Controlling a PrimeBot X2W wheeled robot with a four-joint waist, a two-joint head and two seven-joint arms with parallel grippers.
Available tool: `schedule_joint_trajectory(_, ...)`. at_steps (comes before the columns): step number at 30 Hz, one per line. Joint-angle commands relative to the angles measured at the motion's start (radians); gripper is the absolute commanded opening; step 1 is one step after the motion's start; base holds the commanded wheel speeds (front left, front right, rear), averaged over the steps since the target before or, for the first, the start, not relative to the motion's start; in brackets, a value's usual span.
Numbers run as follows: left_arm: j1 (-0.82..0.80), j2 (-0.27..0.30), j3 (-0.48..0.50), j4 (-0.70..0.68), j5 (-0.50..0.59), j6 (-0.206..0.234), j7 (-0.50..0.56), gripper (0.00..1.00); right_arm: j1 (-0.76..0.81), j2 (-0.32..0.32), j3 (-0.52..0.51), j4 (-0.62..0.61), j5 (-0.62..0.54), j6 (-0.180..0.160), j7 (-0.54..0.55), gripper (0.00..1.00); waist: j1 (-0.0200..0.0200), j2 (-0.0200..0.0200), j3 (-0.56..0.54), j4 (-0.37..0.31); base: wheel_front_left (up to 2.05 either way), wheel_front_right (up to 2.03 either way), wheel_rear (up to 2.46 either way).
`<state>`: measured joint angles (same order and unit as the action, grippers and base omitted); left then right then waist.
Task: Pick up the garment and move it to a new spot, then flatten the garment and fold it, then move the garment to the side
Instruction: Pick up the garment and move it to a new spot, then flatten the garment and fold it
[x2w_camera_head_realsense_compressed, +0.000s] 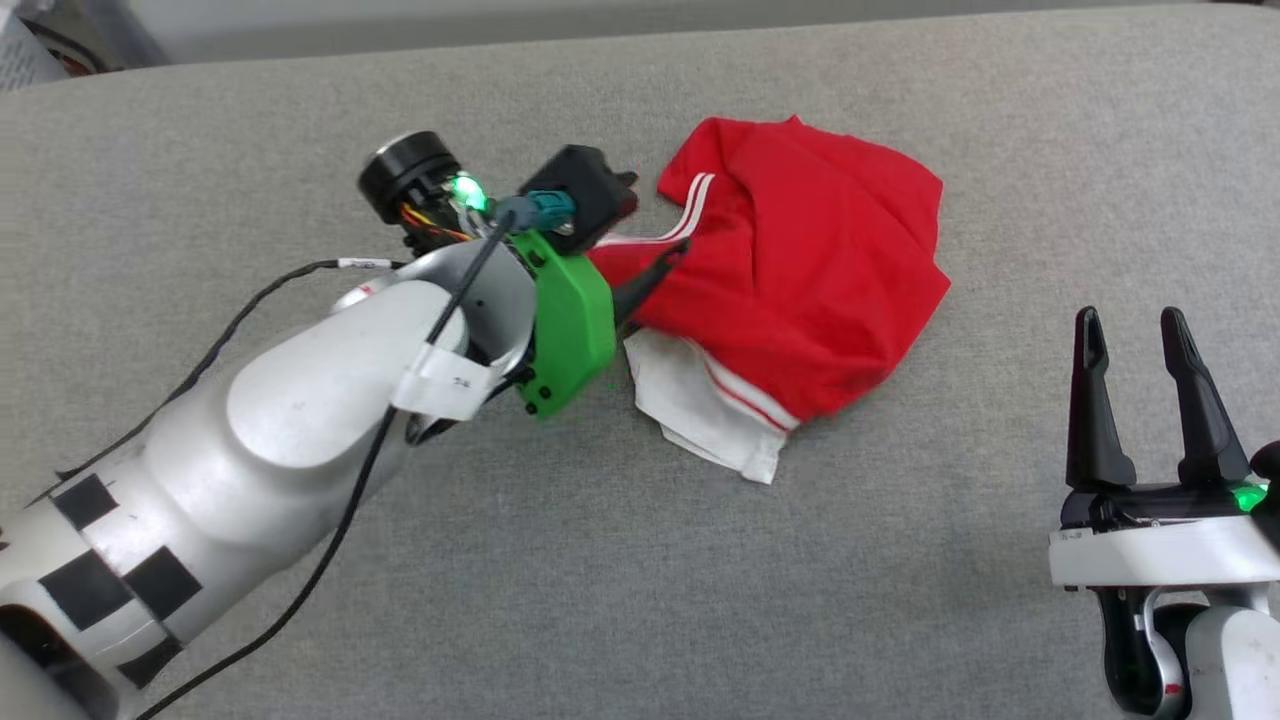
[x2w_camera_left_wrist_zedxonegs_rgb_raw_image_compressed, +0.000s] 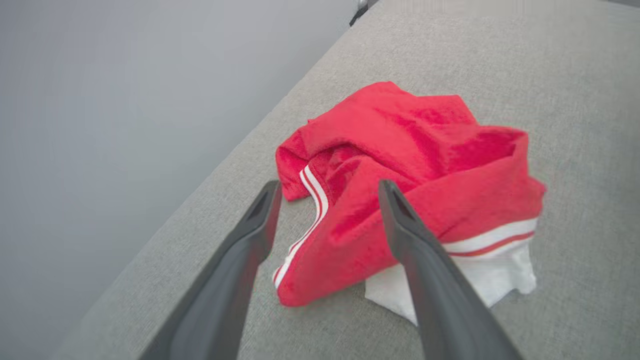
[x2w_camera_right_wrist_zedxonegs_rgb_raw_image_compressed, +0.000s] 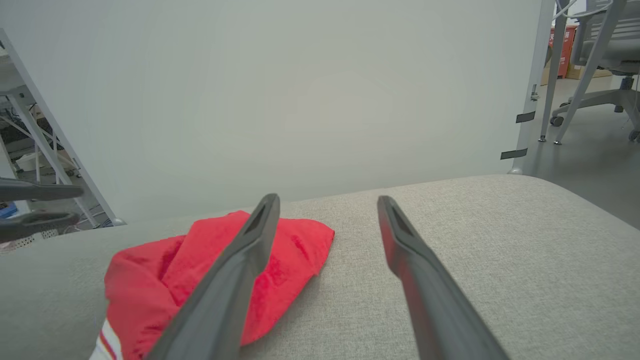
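- My left gripper (x2w_camera_left_wrist_zedxonegs_rgb_raw_image_compressed: 328, 184) is reached out over the middle of the grey fabric surface (x2w_camera_head_realsense_compressed: 500, 560), its two dark fingers spread wide and gripping nothing.
- The garment (x2w_camera_head_realsense_compressed: 810, 290) lies in a crumpled heap on that surface, a little right of centre and towards the far side.
- It shows mostly red cloth; a white sleeve (x2w_camera_head_realsense_compressed: 700, 400) with red-and-white striped trim sticks out of its near-left corner.
- From my left wrist, the heap sits just beyond my fingertips. One finger crosses in front of its white sleeve, and the other stands over bare grey fabric to the side of it.
- I cannot tell whether either left fingertip touches the cloth.
- A green plate (x2w_camera_head_realsense_compressed: 570, 320) sits on my left wrist, with a small green light glowing on the far side of it.
- My right gripper (x2w_camera_head_realsense_compressed: 1128, 315) rests at the near right, well apart from the garment, fingers pointing away from me and also standing wide, with nothing between them.
- From my right wrist, the red heap lies off to the left, and a plain pale wall (x2w_camera_right_wrist_zedxonegs_rgb_raw_image_compressed: 300, 100) rises behind the far edge of the surface.
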<state>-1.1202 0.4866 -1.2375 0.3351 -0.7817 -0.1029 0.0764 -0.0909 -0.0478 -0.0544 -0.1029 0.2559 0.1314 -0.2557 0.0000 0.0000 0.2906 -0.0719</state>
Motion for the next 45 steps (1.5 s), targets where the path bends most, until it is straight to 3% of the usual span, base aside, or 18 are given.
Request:
schedule_joint_trajectory(1,0.027,0.021,0.014,-0.008,0.003,0.023,-0.032,1.0,0.018,-0.002,-0.003,0.0,-0.01,-0.001,-0.006,1.0,0.0,0.0,-0.063,0.045,0.0,0.0,0.0)
schedule_joint_trajectory(10,0.213,0.094,0.126,-0.067,0.002,0.256,-0.288,1.0,0.075,-0.002,-0.019,0.001,-0.022,-0.001,-0.006,1.0,0.0,0.0,-0.137,0.103,0.0,0.0,0.0)
schedule_joint_trajectory(14,0.309,0.108,0.192,-0.09,0.02,0.36,-0.333,1.0,0.09,-0.002,-0.027,0.002,-0.032,-0.001,-0.006,1.0,0.0,0.0,-0.156,0.127,0.0,0.0,0.0)
schedule_joint_trajectory(18,0.421,0.108,0.315,-0.156,0.075,0.433,-0.337,1.0,0.098,-0.002,-0.038,-0.001,-0.046,-0.001,-0.006,1.0,0.0,0.0,-0.171,0.15,0.0,0.0,0.0)
schedule_joint_trajectory(23,0.597,0.092,0.496,-0.224,0.181,0.488,-0.338,1.0,0.109,-0.002,-0.04,-0.003,-0.069,-0.001,-0.006,1.0,0.0,0.0,-0.189,0.173,0.0,0.0,0.0)
schedule_joint_trajectory(29,0.801,0.025,0.688,-0.278,0.307,0.511,-0.338,1.0,0.125,-0.002,-0.019,-0.006,-0.11,-0.001,-0.006,1.0,0.0,0.0,-0.209,0.179,0.0,0.0,0.0)
schedule_joint_trajectory(34,0.947,-0.063,0.829,-0.312,0.39,0.487,-0.338,1.0,0.144,-0.002,-0.002,-0.001,-0.132,-0.001,-0.006,1.0,0.0,0.0,-0.227,0.175,0.0,0.0,0.0)
schedule_joint_trajectory(45,1.143,-0.226,0.989,-0.287,0.551,0.354,-0.338,1.0,0.192,-0.002,0.004,0.016,-0.145,-0.001,-0.006,1.0,0.0,0.0,-0.268,0.165,0.0,0.0,0.0)
